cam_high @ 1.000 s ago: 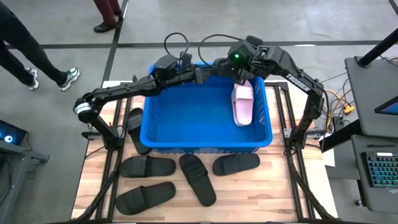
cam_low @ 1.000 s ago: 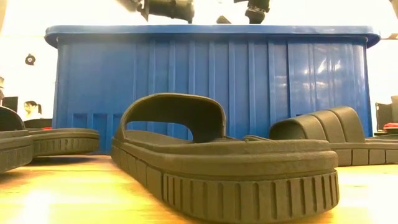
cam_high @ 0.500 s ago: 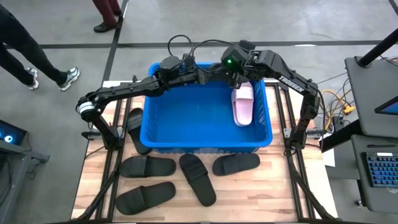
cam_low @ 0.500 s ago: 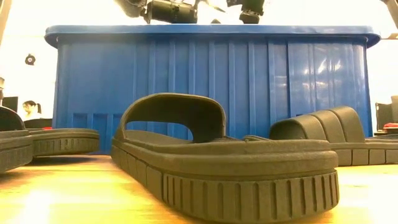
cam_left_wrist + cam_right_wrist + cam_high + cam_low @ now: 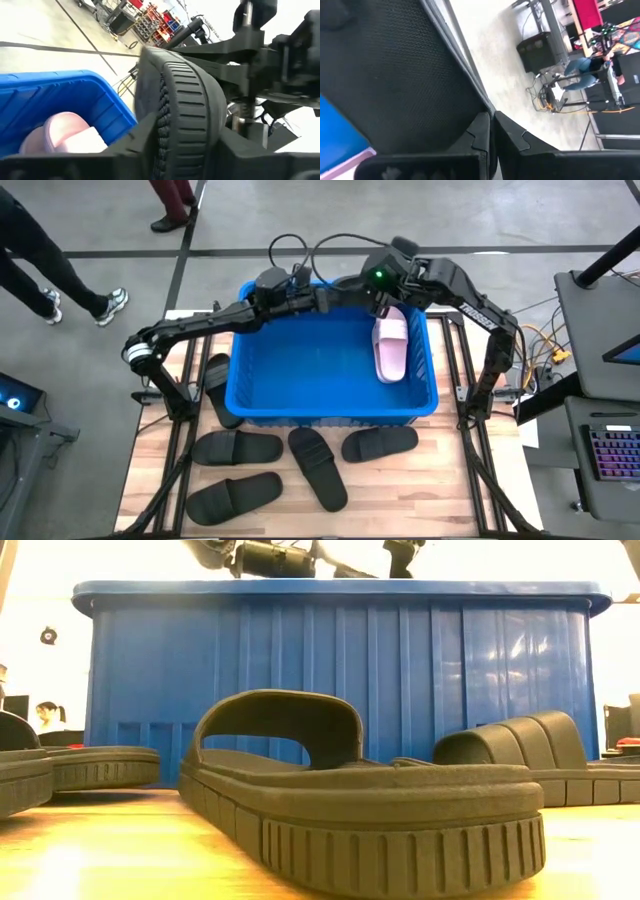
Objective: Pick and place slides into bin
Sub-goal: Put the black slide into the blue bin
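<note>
Slides: one pale pink rubber sandal lies in the blue ribbed plastic bin, a black one is grasped by the left tool, right tool clenched, five black slides remain on the wooden surface.

One camera looks straight down over the wooden tabletop, another sits level at its surface, both sharing the large blue ribbed plastic bin.

Left pincer clamped, right pincer closed, arms meeting
</note>
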